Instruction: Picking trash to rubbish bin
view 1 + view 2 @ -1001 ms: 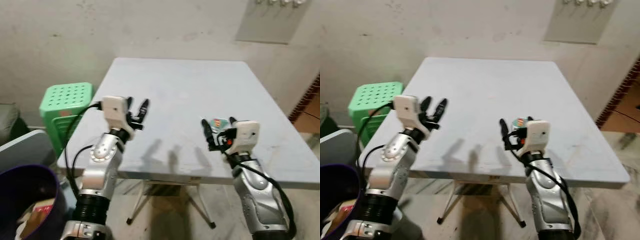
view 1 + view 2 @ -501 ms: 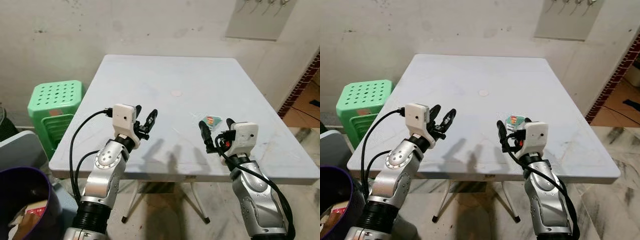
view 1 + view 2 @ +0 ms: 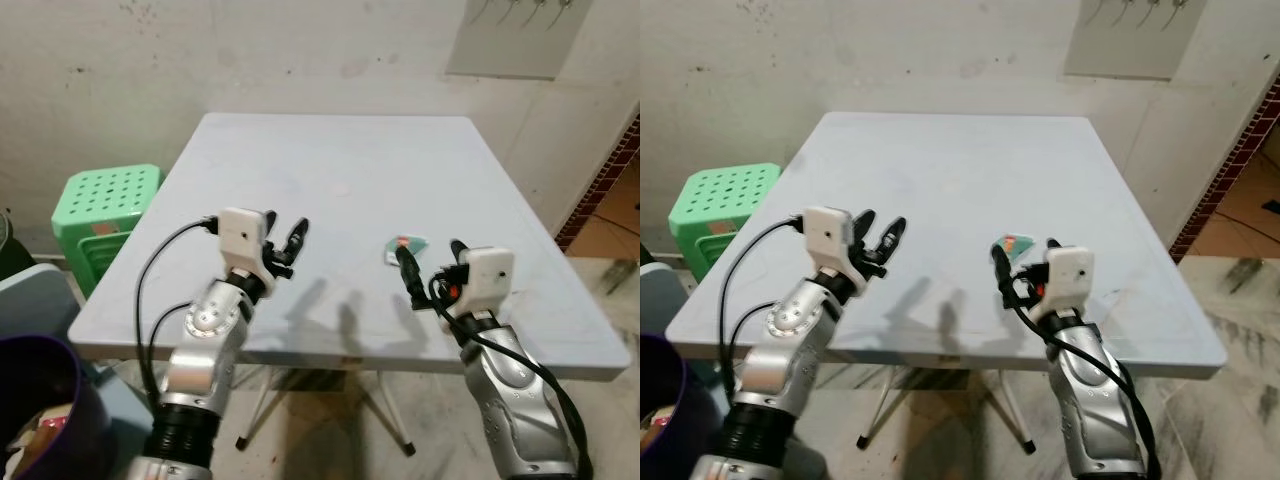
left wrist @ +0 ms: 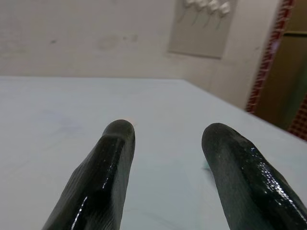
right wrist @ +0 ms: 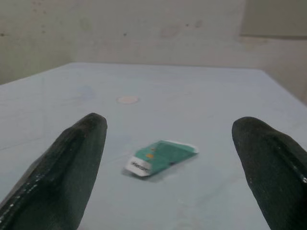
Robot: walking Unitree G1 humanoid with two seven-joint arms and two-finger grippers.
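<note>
Both pairs of black fingers stand apart with nothing between them: the right gripper hangs over the near right part of the table, the left gripper over the near left part, both raised off the surface.

The head views take in the whole pale grey table, set against a stained wall, with a green perforated stool beside its left edge and a dark purple rubbish bin holding scraps at the lower left corner. The wrist views leave those out. The right wrist view looks low across the tabletop and gives the clearest sight of the trash; the left wrist view has its two fingertips over bare table, with a faint greenish speck near the right-hand finger, too small to identify.

The trash is a small flattened green wrapper with a white end and a bit of orange print. It lies flat on the table, just beyond the right gripper's fingertips, roughly in line with the gap between them and not touching either. A small round pale mark sits farther back on the table.
</note>
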